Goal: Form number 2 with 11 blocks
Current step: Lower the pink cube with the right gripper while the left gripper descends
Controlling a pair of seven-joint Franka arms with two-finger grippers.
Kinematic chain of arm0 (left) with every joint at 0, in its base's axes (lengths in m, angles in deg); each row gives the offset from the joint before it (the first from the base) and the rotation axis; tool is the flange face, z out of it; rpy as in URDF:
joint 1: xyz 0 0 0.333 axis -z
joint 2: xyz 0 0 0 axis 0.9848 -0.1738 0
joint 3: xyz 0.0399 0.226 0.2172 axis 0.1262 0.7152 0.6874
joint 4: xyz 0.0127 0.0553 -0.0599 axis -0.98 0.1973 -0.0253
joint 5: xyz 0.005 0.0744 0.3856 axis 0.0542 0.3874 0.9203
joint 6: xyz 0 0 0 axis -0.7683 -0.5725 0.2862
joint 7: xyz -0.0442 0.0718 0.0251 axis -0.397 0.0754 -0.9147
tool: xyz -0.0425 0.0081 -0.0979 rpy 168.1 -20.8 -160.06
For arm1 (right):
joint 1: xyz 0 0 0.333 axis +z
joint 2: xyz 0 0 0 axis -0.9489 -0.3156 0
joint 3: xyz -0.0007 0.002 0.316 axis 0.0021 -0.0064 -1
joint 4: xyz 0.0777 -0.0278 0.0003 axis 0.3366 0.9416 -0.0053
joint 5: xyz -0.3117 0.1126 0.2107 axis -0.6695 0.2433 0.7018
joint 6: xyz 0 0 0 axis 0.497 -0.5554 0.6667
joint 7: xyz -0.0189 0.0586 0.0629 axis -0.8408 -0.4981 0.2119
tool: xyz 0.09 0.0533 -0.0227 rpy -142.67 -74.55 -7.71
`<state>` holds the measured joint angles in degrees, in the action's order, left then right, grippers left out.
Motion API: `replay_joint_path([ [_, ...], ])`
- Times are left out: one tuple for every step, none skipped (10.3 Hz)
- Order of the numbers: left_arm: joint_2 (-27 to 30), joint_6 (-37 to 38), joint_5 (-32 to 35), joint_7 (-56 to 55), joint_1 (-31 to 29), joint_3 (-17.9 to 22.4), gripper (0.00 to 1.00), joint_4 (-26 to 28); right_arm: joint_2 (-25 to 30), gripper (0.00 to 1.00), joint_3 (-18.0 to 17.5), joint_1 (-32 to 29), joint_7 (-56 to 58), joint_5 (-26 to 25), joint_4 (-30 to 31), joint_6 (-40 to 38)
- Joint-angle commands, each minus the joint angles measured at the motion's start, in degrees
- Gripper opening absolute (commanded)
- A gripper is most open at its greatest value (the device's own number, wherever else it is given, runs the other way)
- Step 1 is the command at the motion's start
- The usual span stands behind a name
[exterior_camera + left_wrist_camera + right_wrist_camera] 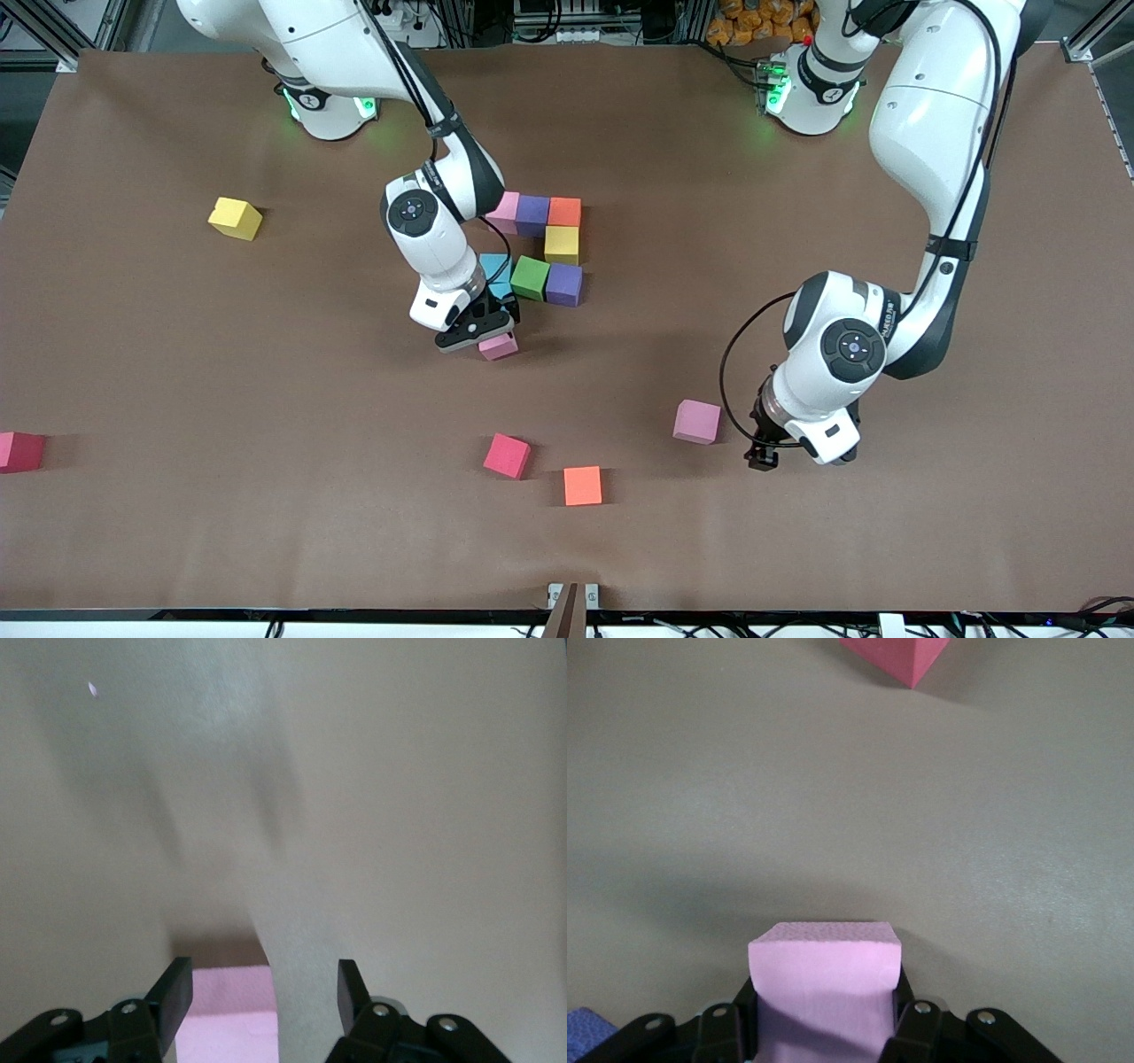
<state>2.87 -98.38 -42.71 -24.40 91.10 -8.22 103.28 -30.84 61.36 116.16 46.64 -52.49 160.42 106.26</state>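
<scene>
Now, sweeping from the right arm's end of the tabletop (133, 354): a red block (19, 450) sits at the very edge there, toward the camera side, and a yellow block (236, 218) lies loose, well away from the others.

Next comes my right claw (485, 330), pinched tight on a pink block (499, 346) (826, 979). It holds the cube low over the tabletop, a little nearer the camera than the blue blocks (496, 273); I judge that is the next cell of the figure, the corner of the bottom row.

The figure so far sits mid-table: a top row of pink (504, 209), purple (532, 213) and orange (564, 212), a yellow cube (562, 244) below the orange, then purple (564, 283), green (531, 277) and blue running back toward the right arm's end, and a second blue below the first. All are packed edge to edge, so each placement must not nudge its neighbours.

Nearer the camera lie spares: a red cube (507, 455), an orange one (583, 486) and a second loose pink cube (696, 421) (229, 1010).

My left claw (764, 454) (266, 997) moves just beside that last pink cube, fingers partly spread and empty, the cube off to one side rather than between them.

The surface is plain brown matting; cables and frame rails show along the arms' edge.
</scene>
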Motion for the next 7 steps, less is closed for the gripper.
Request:
replay_joint_path([
  [-3.57, 0.01, -1.97, 1.06, 1.54, 0.19, 0.74, -3.77, -1.53, 0.00, 0.68, 0.70, -3.51, 0.59, -1.85, 0.33],
  [-4.01, 0.01, -2.06, 0.80, 1.63, 0.19, 0.74, -3.77, -2.06, 0.00, 0.68, 0.79, -3.60, 0.59, -2.29, 0.33],
  [-4.45, 0.01, -2.15, 0.45, 2.07, 0.19, 0.74, -3.77, -2.41, 0.00, 0.68, 0.79, -3.69, 0.59, -2.64, 0.33],
  [-4.46, 0.01, -2.76, 0.44, 2.42, 0.19, 0.74, -3.77, -2.76, 0.00, 0.68, 0.70, -4.13, 0.68, -3.00, 0.24],
  [-4.46, 0.01, -2.76, 0.70, 2.94, 0.19, 0.74, -3.77, -3.20, 0.00, 0.68, 0.88, -5.44, 0.60, -3.17, 0.24],
  [-4.46, -0.07, -2.68, 1.58, 3.91, 0.37, 0.74, -3.85, -3.29, 0.00, 0.68, 0.97, -5.80, 0.59, -3.18, 0.24],
  [-4.37, -0.42, -2.42, 4.46, 4.44, 0.54, 0.74, -3.86, -3.38, 0.00, 0.68, 0.97, -6.32, 0.68, -3.18, 0.24],
])
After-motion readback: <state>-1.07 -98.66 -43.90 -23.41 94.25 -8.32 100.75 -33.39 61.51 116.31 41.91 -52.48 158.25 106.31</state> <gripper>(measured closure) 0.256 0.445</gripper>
